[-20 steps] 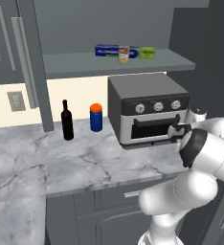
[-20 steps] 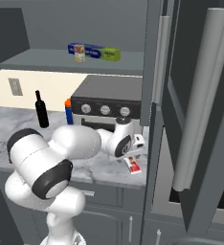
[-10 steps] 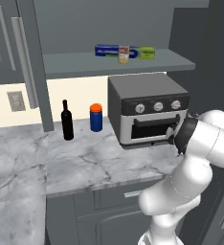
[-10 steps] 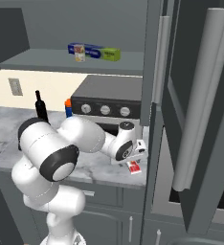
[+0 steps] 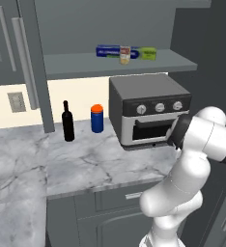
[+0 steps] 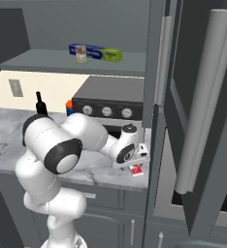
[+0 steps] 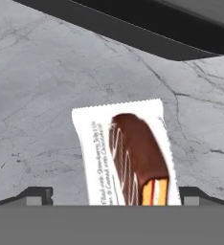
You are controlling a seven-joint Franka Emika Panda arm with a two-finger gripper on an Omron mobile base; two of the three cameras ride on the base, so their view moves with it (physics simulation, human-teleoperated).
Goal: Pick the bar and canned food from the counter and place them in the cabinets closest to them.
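From the hand view the gripper (image 7: 111, 194) stands with its jaws spread wide, one dark tip to each side of the bar (image 7: 128, 158), which lies flat on the counter (image 7: 37, 86) directly beneath and between them, not yet gripped. The canned food (image 5: 125, 54) already sits on the open shelf of the cabinets (image 5: 76, 65), well above and to the left of the gripper. The likely risk is that the thin, flat packet slips out or gets pushed along the marble if the tips close too high, or that they scrape the worktop if too low. The right base view shows the bar just below the hand near the counter's edge; the left base view has the arm covering that spot
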